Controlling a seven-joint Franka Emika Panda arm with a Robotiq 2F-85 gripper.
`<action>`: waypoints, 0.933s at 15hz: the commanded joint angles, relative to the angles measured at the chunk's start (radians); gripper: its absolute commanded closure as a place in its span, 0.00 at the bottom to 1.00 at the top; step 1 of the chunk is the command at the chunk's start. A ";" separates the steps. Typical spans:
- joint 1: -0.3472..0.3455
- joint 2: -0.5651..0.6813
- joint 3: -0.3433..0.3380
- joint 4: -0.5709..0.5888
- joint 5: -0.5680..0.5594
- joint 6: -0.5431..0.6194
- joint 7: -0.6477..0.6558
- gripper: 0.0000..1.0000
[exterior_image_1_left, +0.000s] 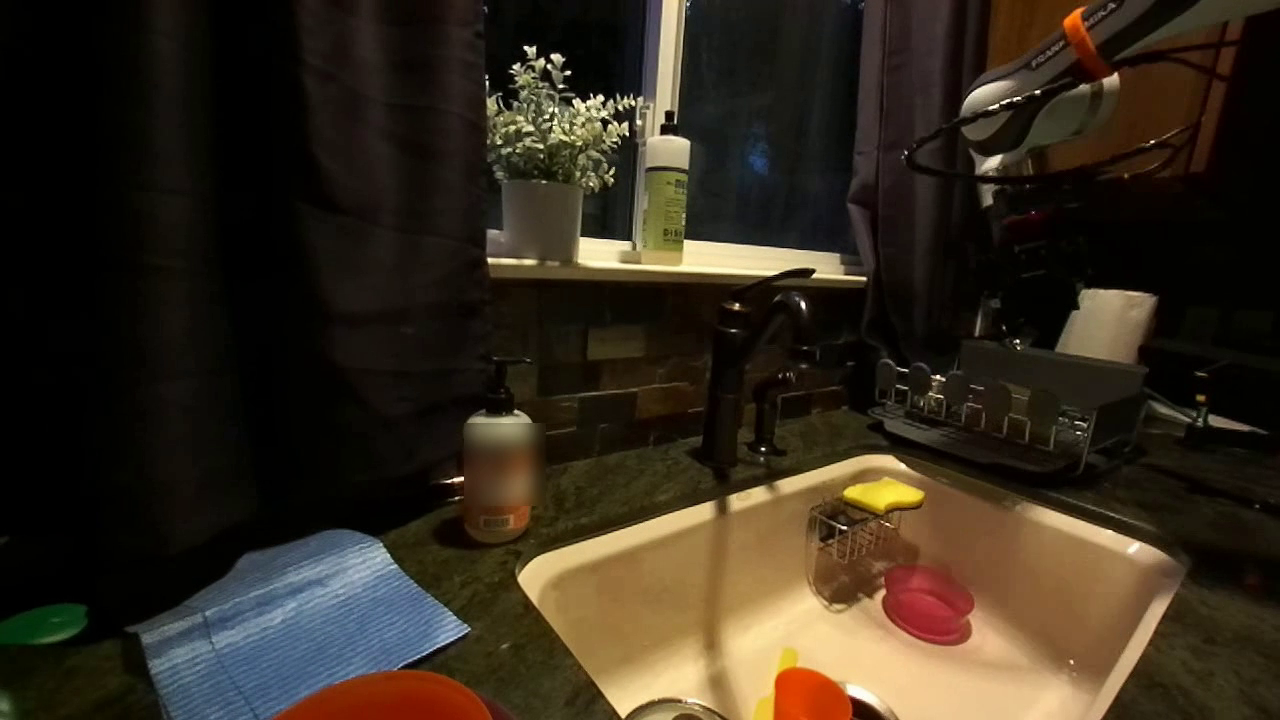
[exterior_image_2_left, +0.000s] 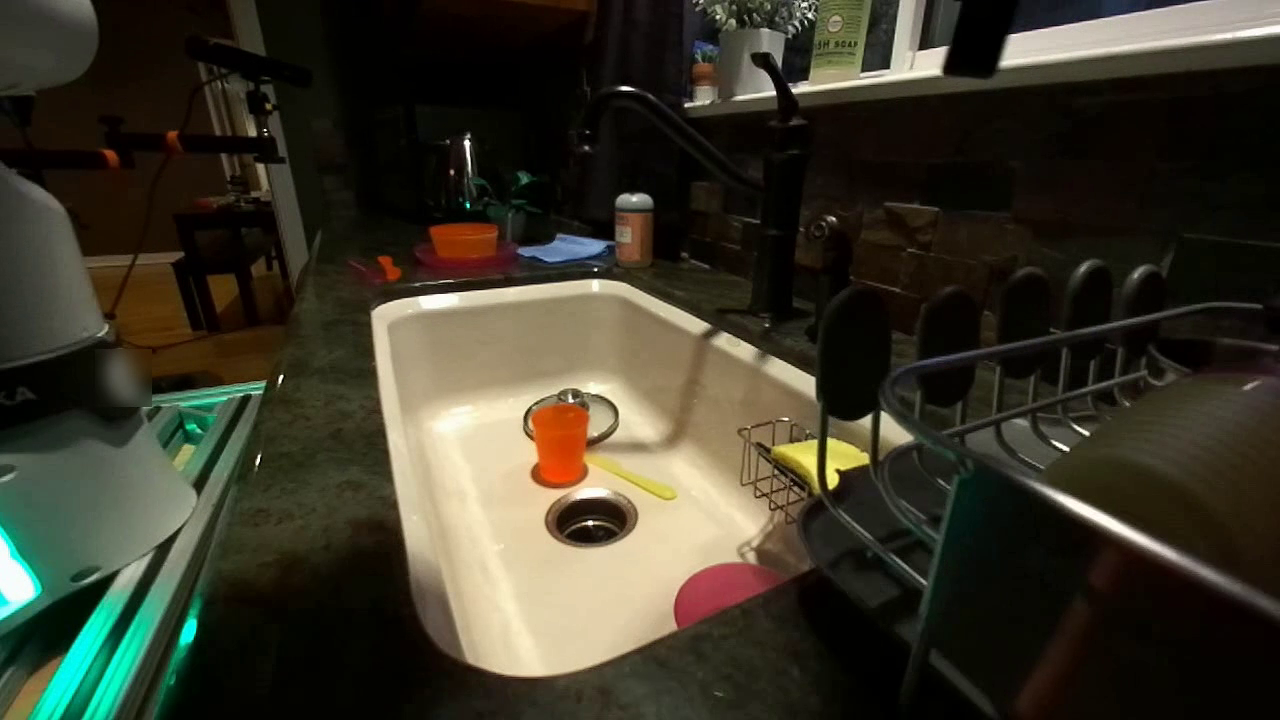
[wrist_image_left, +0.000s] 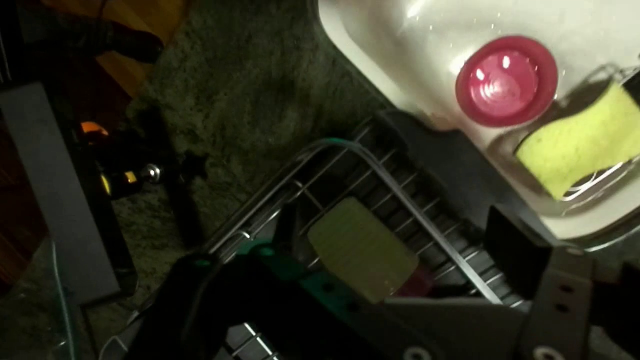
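My gripper (wrist_image_left: 397, 225) stands open over the dish rack in the wrist view, its two dark fingers far apart. Below and between them is an olive-green, ridged, block-like thing (wrist_image_left: 362, 247) with a dark red part (wrist_image_left: 416, 281) at its lower end. It appears to lie in the wire rack (wrist_image_left: 425, 225), apart from both fingers; the gripper's own body hides its lower side. An exterior view shows a dull green rounded thing (exterior_image_2_left: 1190, 480) inside the rack, very near the camera. The arm (exterior_image_1_left: 1040, 110) reaches in from the upper right, its gripper lost in dark there.
In the white sink (exterior_image_2_left: 480, 560) are a pink bowl (wrist_image_left: 505, 80), an orange cup (exterior_image_2_left: 560, 445), a yellow utensil (exterior_image_2_left: 632, 477) and a glass lid (exterior_image_2_left: 607, 425). A yellow sponge (wrist_image_left: 585, 140) rests on a wire caddy. The black faucet (exterior_image_2_left: 780, 220) rises behind. A grey bar (wrist_image_left: 57, 195) stands left.
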 joint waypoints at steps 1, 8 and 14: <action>0.018 -0.136 0.036 -0.134 0.017 -0.075 -0.133 0.00; 0.027 -0.186 0.067 -0.217 0.019 -0.146 -0.250 0.00; 0.040 -0.238 0.080 -0.274 0.000 -0.133 -0.287 0.00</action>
